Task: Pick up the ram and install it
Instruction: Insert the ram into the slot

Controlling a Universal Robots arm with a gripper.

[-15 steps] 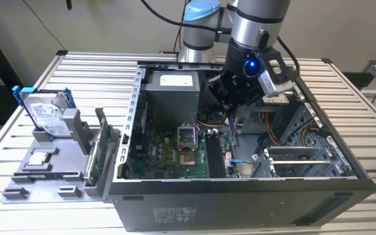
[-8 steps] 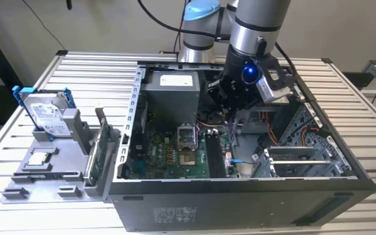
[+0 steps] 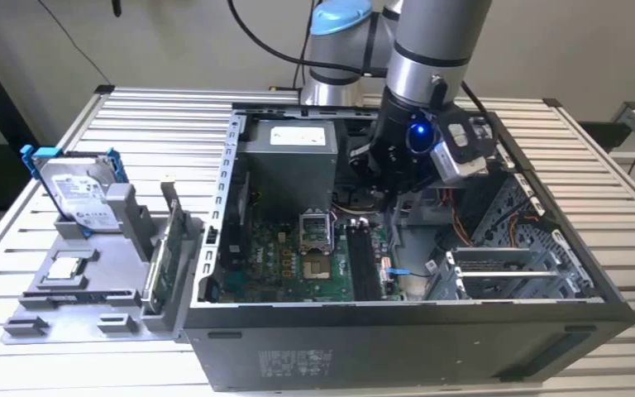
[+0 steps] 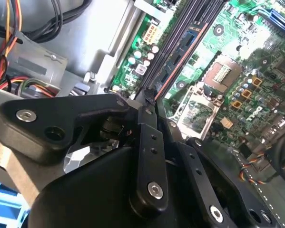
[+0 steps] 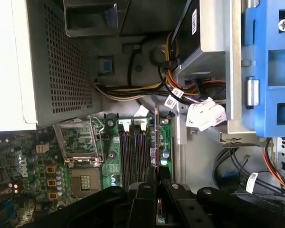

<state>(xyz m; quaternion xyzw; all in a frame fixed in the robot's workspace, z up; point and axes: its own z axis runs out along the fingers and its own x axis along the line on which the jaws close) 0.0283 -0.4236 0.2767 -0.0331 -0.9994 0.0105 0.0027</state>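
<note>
The ram (image 5: 156, 142) stands on edge between the jaws of the gripper (image 4: 149, 102), seen as a thin strip with a reddish edge over the black memory slots (image 5: 135, 156) of the motherboard (image 3: 295, 269), beside the open processor socket (image 5: 80, 142). The jaws are closed on the ram, their black fingers (image 4: 147, 142) pressed together at its end in both wrist views. In the exterior view the arm (image 3: 428, 66) reaches down into the open computer case (image 3: 406, 331), the gripper low over the motherboard next to the grey power supply (image 3: 287, 161). Outside the case, towards the exterior view's left, a grey fixture (image 3: 86, 281) on the slatted worktop (image 3: 130, 116) holds an upright green card (image 3: 166, 248) and a silver hard drive (image 3: 80, 194) in a blue frame.
</note>
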